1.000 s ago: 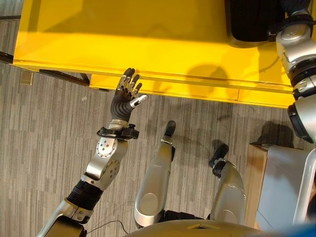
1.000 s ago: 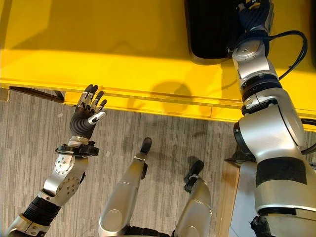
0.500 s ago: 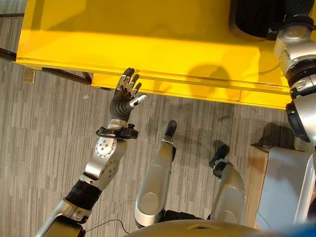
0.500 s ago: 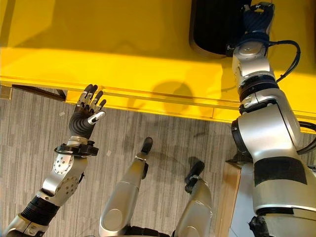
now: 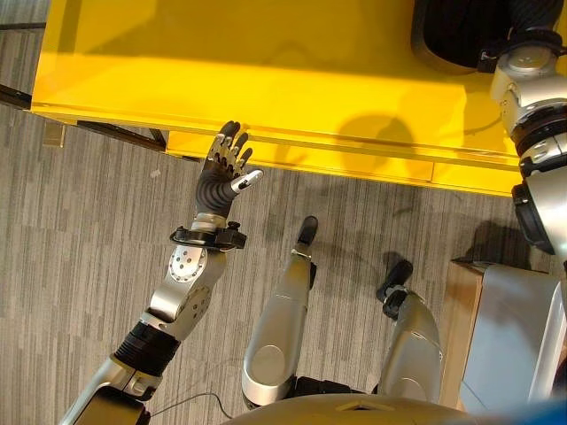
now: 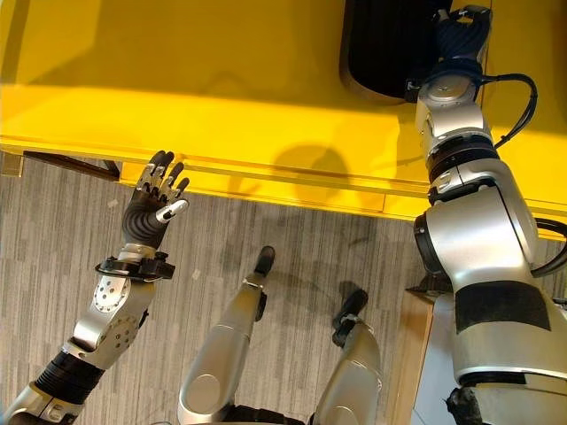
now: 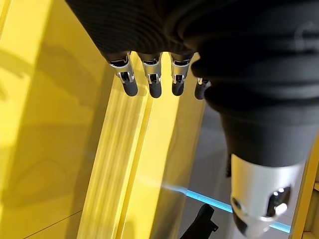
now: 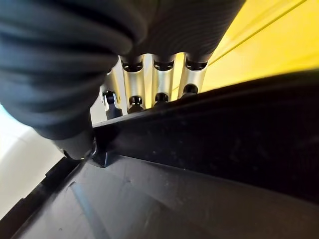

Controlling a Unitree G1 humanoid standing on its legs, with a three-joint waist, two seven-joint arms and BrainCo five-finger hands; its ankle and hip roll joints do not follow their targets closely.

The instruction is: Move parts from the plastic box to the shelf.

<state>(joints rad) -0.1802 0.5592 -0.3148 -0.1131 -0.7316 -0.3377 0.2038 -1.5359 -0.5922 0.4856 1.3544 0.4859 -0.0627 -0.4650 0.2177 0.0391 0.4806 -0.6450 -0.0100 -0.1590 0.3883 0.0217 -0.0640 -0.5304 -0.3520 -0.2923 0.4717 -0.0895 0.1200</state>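
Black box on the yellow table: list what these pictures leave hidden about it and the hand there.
- Black box: cut off by the top edge in both eye views; contents unseen.
- Right hand: in the right wrist view the box rim hides its fingertips, so its grip is unclear.
- Parts: none can be made out inside the box in the right wrist view.

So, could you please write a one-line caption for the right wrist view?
Right hand gripping the rim of the black plastic box on the yellow table.

Yellow table (image 5: 292,80) in front of me looks smooth, satin sheen. Black plastic box (image 6: 385,49) matt, slightly scuffed inside. Floor (image 5: 80,230) grey, wood-grain look, matt. My left hand (image 5: 223,173): shiny metal fingers, ribbed matt cover.
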